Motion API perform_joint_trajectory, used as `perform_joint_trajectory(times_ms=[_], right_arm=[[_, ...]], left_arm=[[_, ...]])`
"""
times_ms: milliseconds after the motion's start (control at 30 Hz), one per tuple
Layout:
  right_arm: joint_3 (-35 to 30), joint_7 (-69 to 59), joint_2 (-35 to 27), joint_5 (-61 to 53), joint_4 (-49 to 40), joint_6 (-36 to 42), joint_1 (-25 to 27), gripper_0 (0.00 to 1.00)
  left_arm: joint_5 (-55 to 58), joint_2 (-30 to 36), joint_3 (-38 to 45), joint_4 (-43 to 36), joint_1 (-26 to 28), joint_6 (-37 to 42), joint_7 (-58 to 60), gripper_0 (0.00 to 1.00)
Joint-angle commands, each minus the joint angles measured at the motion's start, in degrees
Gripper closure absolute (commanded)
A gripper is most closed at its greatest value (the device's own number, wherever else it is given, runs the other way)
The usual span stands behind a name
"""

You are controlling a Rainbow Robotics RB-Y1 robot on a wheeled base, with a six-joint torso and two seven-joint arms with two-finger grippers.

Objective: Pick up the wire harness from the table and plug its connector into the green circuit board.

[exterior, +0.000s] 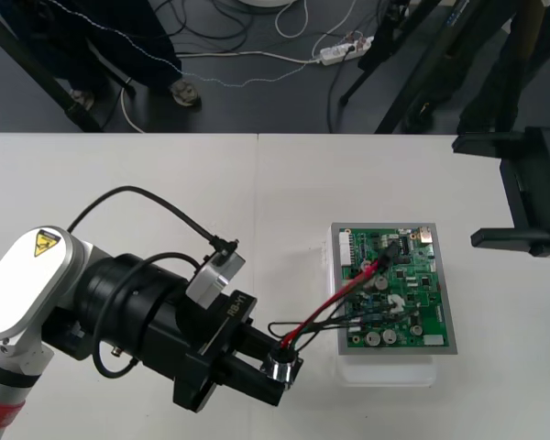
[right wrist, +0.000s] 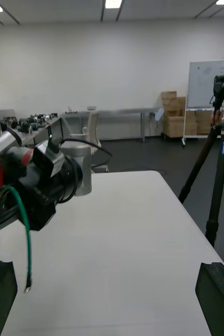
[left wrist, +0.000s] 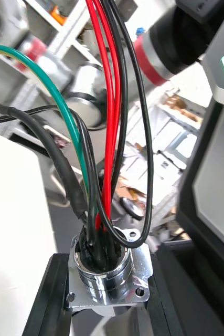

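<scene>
Left gripper [exterior: 275,370] is clamped on the socket [exterior: 282,368] just off the near left corner of the board [exterior: 399,293], and the harness [exterior: 335,302] runs from it through the air above the board; whether the plug is seated I cannot tell. Right gripper [exterior: 466,191] hangs spread wide near the right edge of the table [exterior: 165,174], well apart from the board, with bare table across the far side. One board, one harness with one green wire [right wrist: 25,236], two grippers.
</scene>
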Motion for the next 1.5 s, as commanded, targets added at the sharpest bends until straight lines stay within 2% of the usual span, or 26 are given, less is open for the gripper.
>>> perform_joint_trajectory(times_ms=[33, 167, 467, 967, 1400, 1500], right_arm=[[7.75, -2.29, -4.62, -6.66, 2.58, -0.14, -3.38, 0.0], [11.71, -2.9, -6.55, -10.35, 3.81, -0.14, -3.03, 0.0], [13.82, -3.78, -7.26, -10.88, 1.97, -0.14, -2.86, 0.0], [21.64, -4.4, -7.08, -16.68, -1.81, -0.14, -5.67, 0.0], [22.43, -5.8, -3.3, -16.77, -4.71, -0.14, -6.72, 0.0], [22.7, -5.98, -2.78, -16.77, -5.15, -0.14, -6.72, 0.07]], left_arm=[[1.2, -1.62, -2.86, -3.02, 0.8, -1.58, 2.16, 1.0], [1.03, -1.71, -2.86, -3.55, 0.8, -1.58, 2.6, 1.0], [1.12, -1.71, -0.75, -3.46, 1.86, -1.58, 2.95, 1.0], [0.76, -1.71, -0.49, -3.46, 1.94, -1.58, 4.09, 1.0], [0.76, -2.15, 0.92, -3.46, 2.03, -1.58, 4.18, 1.0], [0.76, -2.5, 0.92, -3.46, 2.03, -1.58, 4.35, 1.0]])
